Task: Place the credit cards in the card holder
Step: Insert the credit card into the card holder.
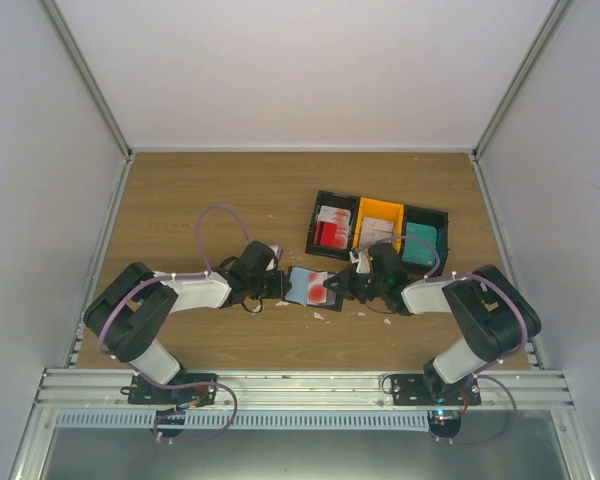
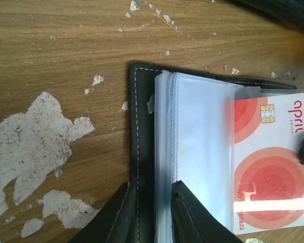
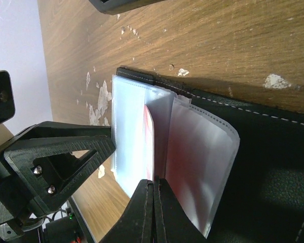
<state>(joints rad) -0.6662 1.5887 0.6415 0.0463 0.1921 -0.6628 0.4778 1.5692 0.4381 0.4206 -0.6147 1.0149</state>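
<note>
Your left pincer (image 2: 151, 186) straddles the card holder (image 2: 142, 126) at its edge, on the surface (image 2: 50, 61); whether it really clamps, I cannot tell. The red-and-white card (image 2: 273, 167) lies partly over the clear sleeves (image 2: 202, 152), clenched in your right pincer (image 3: 153, 182). If you push it crooked, it may slip between two sleeves or shove the holder away.

Black wallet (image 2: 142, 152) lies open, clear sleeves (image 2: 197, 152) fanned upward. One red-and-white card (image 2: 271, 167) (chip showing) lies between sleeves, partly protruding. Spare cards (image 1: 332, 228) lie stacked well behind it.
</note>
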